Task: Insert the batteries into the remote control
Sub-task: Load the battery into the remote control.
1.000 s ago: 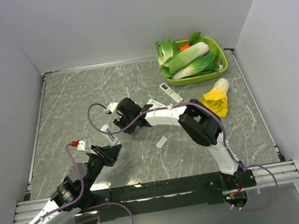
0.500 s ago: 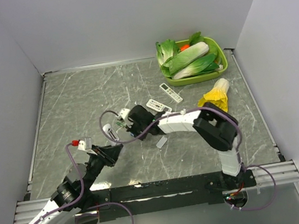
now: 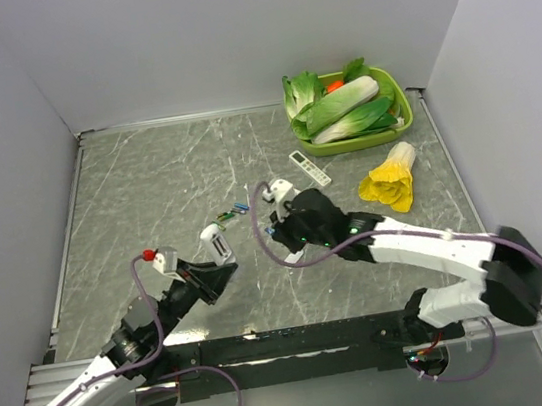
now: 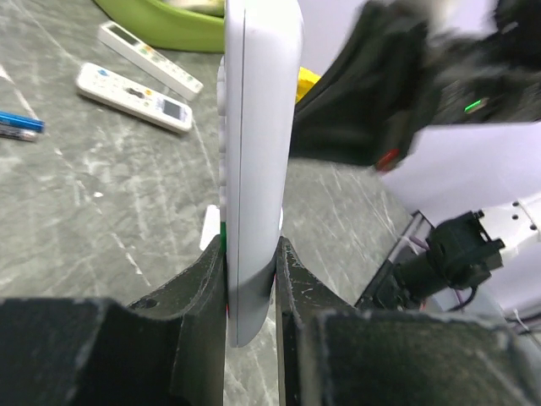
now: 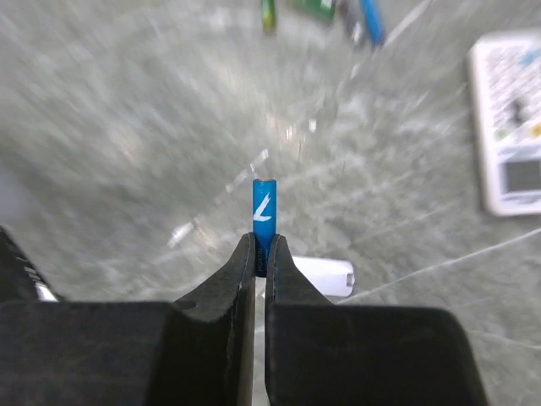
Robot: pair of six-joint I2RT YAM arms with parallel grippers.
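My right claw (image 5: pixel 260 254) pinches one blue battery (image 5: pixel 264 210) by its lower end, centre frame; it looks light, stiff and likely slippery. My left claw (image 4: pixel 251 264) clamps the remote control (image 4: pixel 258 127) edge-on at its bottom end.

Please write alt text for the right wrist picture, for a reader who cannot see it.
The right gripper is shut on a small blue battery that sticks out past its tips, over a blurred grey marble table. Beyond it lie a small white plate, a white remote at the right edge and loose cells at the top.
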